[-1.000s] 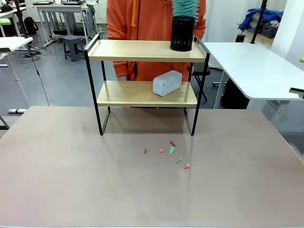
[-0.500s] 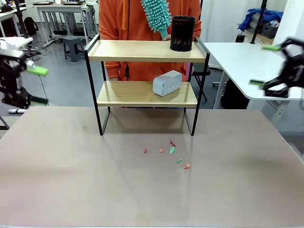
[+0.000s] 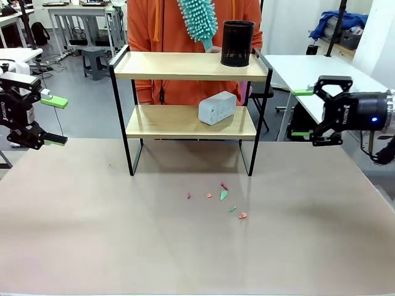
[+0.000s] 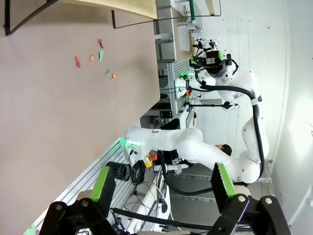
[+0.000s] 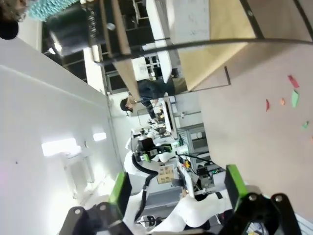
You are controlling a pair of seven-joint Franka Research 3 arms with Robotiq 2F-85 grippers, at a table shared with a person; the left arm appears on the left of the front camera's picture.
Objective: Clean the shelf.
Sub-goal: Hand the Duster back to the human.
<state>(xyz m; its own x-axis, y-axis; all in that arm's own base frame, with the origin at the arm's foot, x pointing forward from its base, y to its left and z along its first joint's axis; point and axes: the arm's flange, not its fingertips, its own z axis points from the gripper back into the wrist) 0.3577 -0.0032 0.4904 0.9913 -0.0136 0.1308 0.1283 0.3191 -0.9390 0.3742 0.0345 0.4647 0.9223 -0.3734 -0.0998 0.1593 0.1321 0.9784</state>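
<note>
light wood and thin black metal: the shelf (image 3: 190,111) at the desk's (image 3: 92,234) far middle, likely stiff yet light and tippy; best held by a frame leg or board edge. left gripper (image 3: 54,121) and right gripper (image 3: 302,113) out at either side, jaws wide apart, holding nothing.
</note>
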